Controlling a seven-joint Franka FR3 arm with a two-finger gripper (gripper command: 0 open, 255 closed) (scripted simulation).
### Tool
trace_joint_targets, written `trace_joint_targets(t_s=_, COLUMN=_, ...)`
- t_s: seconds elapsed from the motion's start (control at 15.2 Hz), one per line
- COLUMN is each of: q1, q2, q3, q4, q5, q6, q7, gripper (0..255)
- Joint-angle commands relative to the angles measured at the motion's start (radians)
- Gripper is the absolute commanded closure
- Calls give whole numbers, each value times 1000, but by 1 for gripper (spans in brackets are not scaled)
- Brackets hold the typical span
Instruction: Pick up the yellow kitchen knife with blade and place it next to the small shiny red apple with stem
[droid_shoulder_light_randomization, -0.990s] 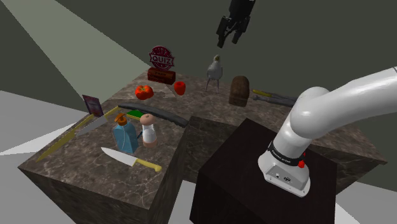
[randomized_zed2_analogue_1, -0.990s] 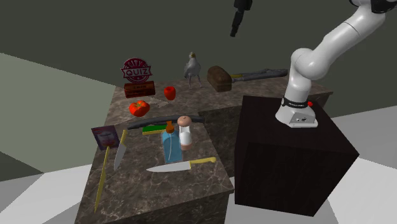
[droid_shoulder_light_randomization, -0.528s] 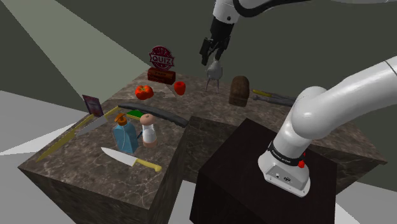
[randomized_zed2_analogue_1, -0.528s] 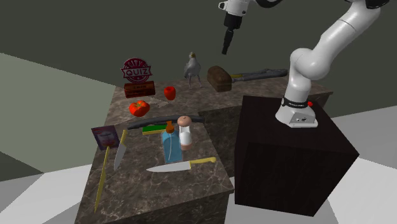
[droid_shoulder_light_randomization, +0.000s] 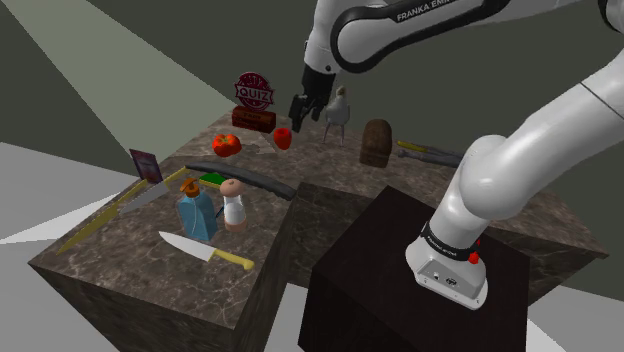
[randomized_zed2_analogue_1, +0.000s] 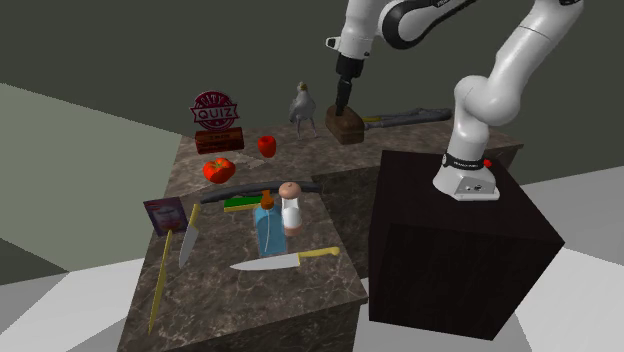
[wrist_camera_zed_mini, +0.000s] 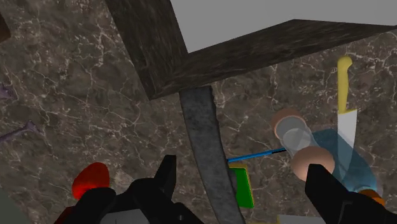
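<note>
The yellow-handled knife (droid_shoulder_light_randomization: 207, 251) (randomized_zed2_analogue_1: 285, 262) (wrist_camera_zed_mini: 345, 95) lies flat near the stone table's front edge, its white blade pointing to the shoulder view's left. Far back on the table stands the small red apple (droid_shoulder_light_randomization: 283, 138) (randomized_zed2_analogue_1: 267, 146). My gripper (droid_shoulder_light_randomization: 300, 108) (randomized_zed2_analogue_1: 341, 98) (wrist_camera_zed_mini: 242, 167) hangs open and empty in the air high above the middle of the table, about midway between the apple and the knife. In the wrist view a red round thing (wrist_camera_zed_mini: 91, 181) sits beside one finger; I cannot tell whether it is the apple or the tomato.
A tomato (droid_shoulder_light_randomization: 227, 144), a quiz sign (droid_shoulder_light_randomization: 254, 92), a bird figure (droid_shoulder_light_randomization: 338, 108) and a brown loaf (droid_shoulder_light_randomization: 377, 140) crowd the back. A dark curved bar (droid_shoulder_light_randomization: 240, 178), a blue bottle (droid_shoulder_light_randomization: 197, 212) and a shaker (droid_shoulder_light_randomization: 234, 205) stand between apple and knife.
The arm has swung down and towards the shoulder view's left, bringing the gripper from high above the table to a lower point, still high above the middle of the table. Nothing on the table moved.
</note>
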Motion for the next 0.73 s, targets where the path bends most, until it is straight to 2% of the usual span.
trace_joint_targets(t_s=0.0, q1=18, q2=60, q3=17, q4=-3, q5=8, q6=63, q7=1, gripper=0)
trace_joint_targets(t_s=0.66, q1=81, q2=383, q3=84, q4=46, q5=9, q6=330, q7=-10, gripper=0)
